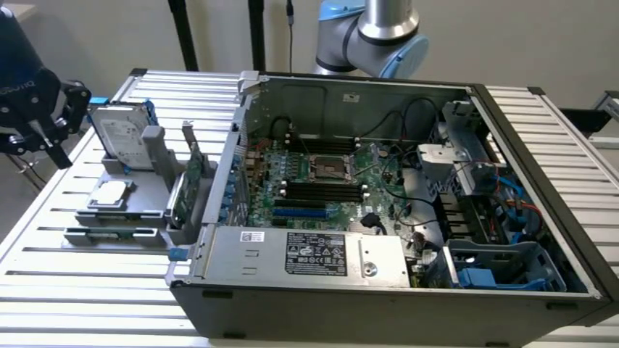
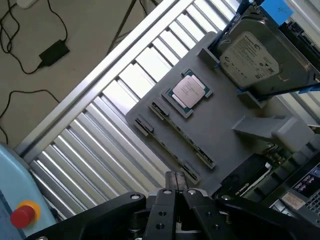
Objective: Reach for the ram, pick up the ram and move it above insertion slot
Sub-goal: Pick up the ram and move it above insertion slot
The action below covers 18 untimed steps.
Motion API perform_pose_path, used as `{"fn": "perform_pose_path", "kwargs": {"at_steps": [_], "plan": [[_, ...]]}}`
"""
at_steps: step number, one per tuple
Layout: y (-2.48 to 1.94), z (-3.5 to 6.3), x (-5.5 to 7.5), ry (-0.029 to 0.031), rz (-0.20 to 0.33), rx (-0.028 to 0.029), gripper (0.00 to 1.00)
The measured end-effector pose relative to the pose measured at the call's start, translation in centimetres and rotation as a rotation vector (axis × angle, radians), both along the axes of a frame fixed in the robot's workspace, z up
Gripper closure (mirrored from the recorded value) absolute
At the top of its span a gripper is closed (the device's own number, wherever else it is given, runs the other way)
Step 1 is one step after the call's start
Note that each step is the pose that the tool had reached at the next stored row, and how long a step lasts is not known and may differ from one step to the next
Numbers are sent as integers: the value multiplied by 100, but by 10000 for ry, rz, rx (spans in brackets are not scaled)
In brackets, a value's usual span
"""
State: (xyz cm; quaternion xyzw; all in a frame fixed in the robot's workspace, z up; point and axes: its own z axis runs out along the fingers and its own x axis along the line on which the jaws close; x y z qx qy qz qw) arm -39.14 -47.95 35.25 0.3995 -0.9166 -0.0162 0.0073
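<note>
Fingers [image 2: 172, 181] pressed together, empty, hovering near gray holder [image 2: 225, 120] on worktop [image 2: 100, 150]. Ram [image 1: 111, 233] untouched in holder. 0 of 3 steps finished: reach incomplete; pickup, transfer outstanding.

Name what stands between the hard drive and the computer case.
An upright green expansion card in the grey holder stands between hard drive and computer case, seen in the exterior view.

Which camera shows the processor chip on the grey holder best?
The wrist view: the processor chip faces the camera, its square metal top plain. At the exterior view's left it sits slanted on the grey holder.
</note>
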Motion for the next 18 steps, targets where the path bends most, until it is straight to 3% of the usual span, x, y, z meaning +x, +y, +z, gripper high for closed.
{"fn": "perform_pose_path", "kwargs": {"at_steps": [18], "plan": [[0, 0, 0, 0, 3263, 0, 89]]}}
